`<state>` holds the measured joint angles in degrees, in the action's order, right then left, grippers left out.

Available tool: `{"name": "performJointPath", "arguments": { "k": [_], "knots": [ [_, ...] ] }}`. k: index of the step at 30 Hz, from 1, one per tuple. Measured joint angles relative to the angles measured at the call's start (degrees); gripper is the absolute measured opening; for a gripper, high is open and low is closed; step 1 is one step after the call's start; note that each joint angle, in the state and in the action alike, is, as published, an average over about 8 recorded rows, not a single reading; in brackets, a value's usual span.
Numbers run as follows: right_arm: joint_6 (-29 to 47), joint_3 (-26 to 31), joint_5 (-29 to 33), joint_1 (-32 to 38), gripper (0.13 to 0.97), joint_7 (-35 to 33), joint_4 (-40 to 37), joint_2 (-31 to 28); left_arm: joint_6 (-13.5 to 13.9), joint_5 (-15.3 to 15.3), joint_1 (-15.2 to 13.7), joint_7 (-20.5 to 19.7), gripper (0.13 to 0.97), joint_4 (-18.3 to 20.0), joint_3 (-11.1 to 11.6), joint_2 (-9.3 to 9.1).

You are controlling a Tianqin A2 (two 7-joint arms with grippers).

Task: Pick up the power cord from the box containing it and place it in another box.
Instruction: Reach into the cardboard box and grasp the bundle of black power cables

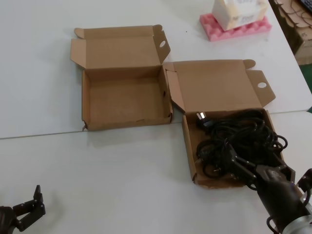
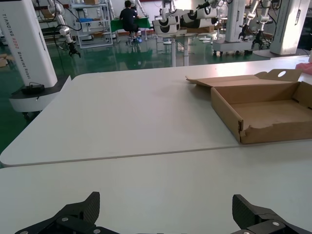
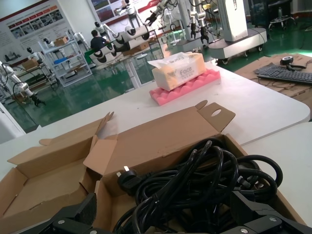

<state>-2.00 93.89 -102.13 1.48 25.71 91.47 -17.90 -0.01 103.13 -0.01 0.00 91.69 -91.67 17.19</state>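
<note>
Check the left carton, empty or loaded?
Empty. The left carton shows bare cardboard floor, lid open. The power cord lies in the right box.

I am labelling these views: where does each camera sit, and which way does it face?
Head: looks down at both cartons; left pincer low, right pincer over the power cord.
Left wrist: on the left arm, facing the empty carton; its open pincer shows.
Right wrist: on the right arm, above the cord-filled carton; its open pincer shows.
All three share the empty carton.
</note>
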Motion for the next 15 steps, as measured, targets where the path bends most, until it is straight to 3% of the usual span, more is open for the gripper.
{"name": "performJointPath", "arguments": {
  "k": [15],
  "knots": [
    [0.00, 0.00, 0.00, 0.00, 0.966, 0.00, 0.00, 0.00, 0.00, 0.00, 0.00, 0.00, 0.966, 0.00, 0.00, 0.00]
  ]
}}
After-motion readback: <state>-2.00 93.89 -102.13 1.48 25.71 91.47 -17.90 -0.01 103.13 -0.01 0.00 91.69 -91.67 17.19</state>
